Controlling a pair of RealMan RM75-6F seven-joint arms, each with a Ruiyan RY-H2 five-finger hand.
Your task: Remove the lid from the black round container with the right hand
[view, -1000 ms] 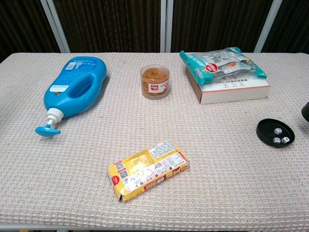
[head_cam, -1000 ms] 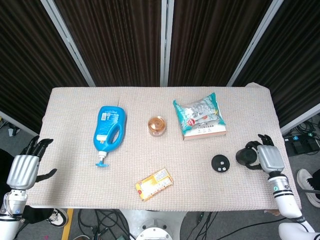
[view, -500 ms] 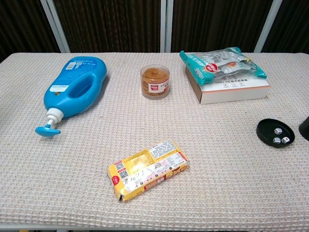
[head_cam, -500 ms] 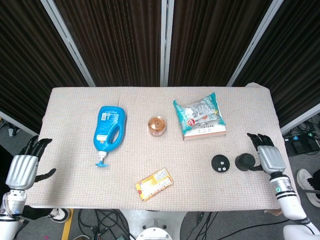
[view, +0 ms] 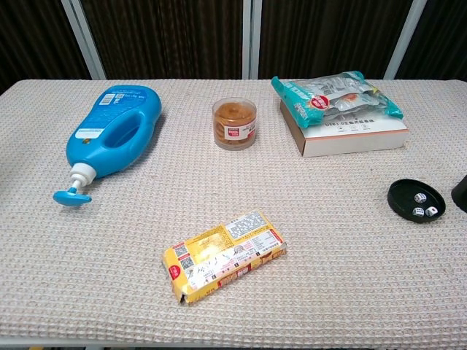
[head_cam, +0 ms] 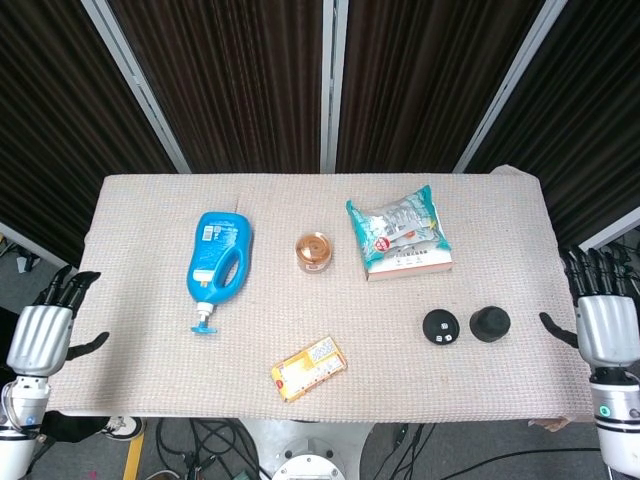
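Note:
The black round container's base (head_cam: 440, 326) (view: 416, 200) lies open on the table at the right, with small white dice inside. Its black lid (head_cam: 490, 323) (view: 460, 193) stands just to the right of the base, apart from it. My right hand (head_cam: 603, 322) is open with fingers spread, off the table's right edge and clear of the lid. My left hand (head_cam: 42, 330) is open beyond the table's left edge, holding nothing. Neither hand shows in the chest view.
A blue pump bottle (head_cam: 217, 261) lies on its side at the left. A small clear jar (head_cam: 313, 250) stands mid-table, with a snack bag on a box (head_cam: 402, 234) to its right. A yellow packet (head_cam: 309, 367) lies near the front edge.
My right hand set the lid down beside the base, let go and drew back to the right, off the table. The left hand shifted slightly left.

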